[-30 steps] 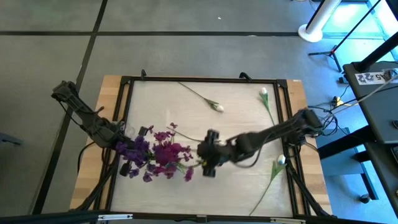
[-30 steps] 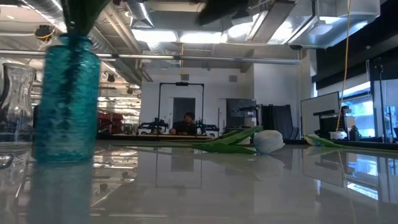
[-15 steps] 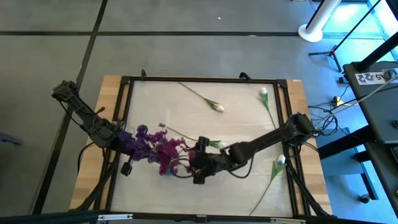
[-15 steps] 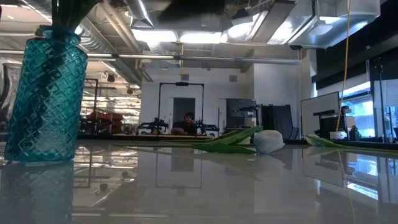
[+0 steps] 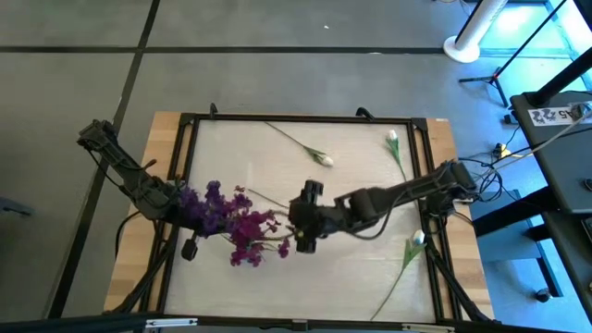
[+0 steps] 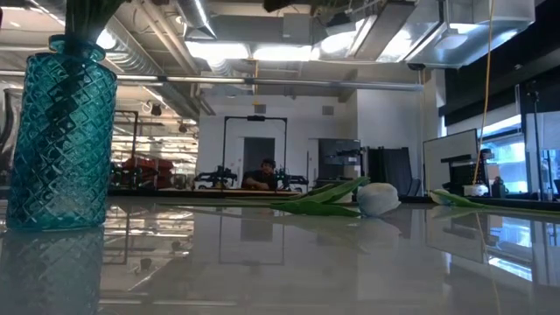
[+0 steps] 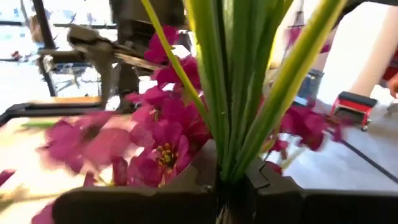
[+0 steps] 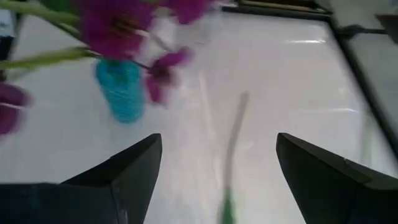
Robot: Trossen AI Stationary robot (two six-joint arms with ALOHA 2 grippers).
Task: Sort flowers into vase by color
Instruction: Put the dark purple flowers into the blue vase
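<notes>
A bunch of purple-magenta blooms [image 5: 236, 222] on green stems hangs over the table's left half, and my left gripper [image 5: 180, 208] is shut on it. A teal glass vase [image 6: 59, 131] stands upright on the table with green stems rising from its mouth [image 6: 87, 13]. It also shows in the right wrist view [image 8: 121, 93]; in the high view the blooms hide it. My right gripper [image 5: 305, 220] is open and empty just right of the bunch. Three white buds on thin stems lie on the table [image 5: 321, 158], [image 5: 393, 139], [image 5: 416, 239]. My left gripper pinches several green stems of the purple bunch [image 7: 225, 158] between its two fingers, coming level from the table's left side. The blooms [image 7: 165, 140] spread out beyond the fingers. The stems' lower ends are out of that view.
A black frame [image 5: 296, 118] runs round the table top. A white bud with green leaves [image 6: 376, 198] lies on the table in the low view. A loose green stem [image 8: 233, 143] lies on the table ahead of my right gripper. A clear glass shape [image 6: 4, 131] shows behind the teal vase.
My right gripper went toward the near edge and the bunch, then drew back toward the far and right edges. In the low view the teal vase slid left, tilted for a moment, and now stands upright. The purple bunch has stayed about where it was.
</notes>
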